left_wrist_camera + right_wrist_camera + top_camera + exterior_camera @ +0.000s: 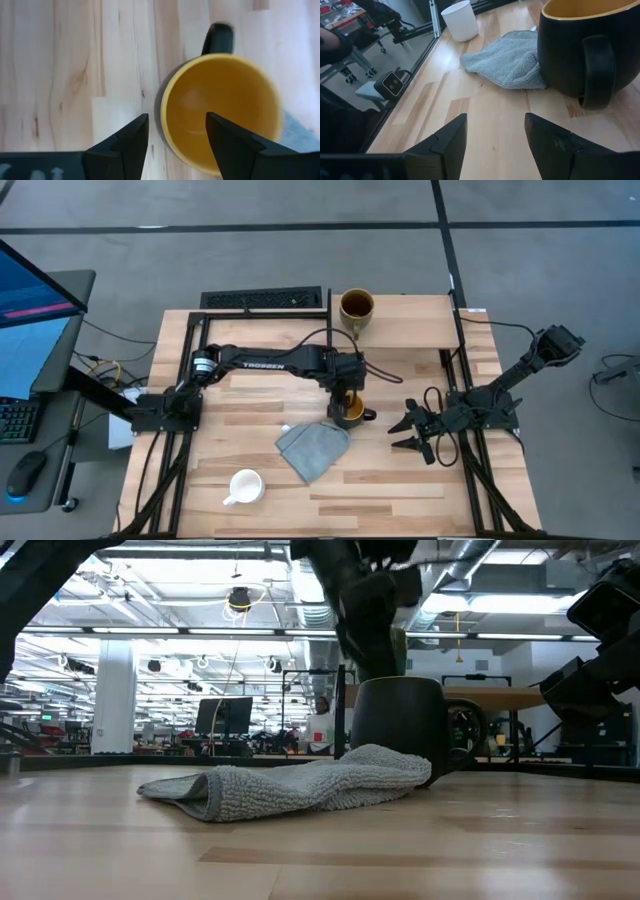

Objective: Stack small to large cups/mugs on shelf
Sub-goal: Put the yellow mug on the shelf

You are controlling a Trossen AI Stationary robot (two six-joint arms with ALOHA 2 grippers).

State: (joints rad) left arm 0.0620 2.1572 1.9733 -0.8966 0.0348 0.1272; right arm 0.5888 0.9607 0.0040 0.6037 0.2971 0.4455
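A dark mug with a yellow-orange inside (352, 411) stands upright on the wooden tabletop, handle (596, 70) toward the right. My left gripper (177, 116) hovers open just over its rim, one finger above the hollow and one outside the wall. The mug's near side meets a grey-blue cloth (313, 448). An olive-tan mug (356, 308) stands on the shelf (420, 325) at its left end. A small white mug (245, 486) stands near the front edge. My right gripper (410, 432) waits open to the right of the dark mug.
A black keyboard (262, 300) lies at the table's far edge beside the shelf. A dark cable (385, 372) loops from my left arm over the table. The shelf's right part is bare wood. A monitor (30, 300) stands off the table's left.
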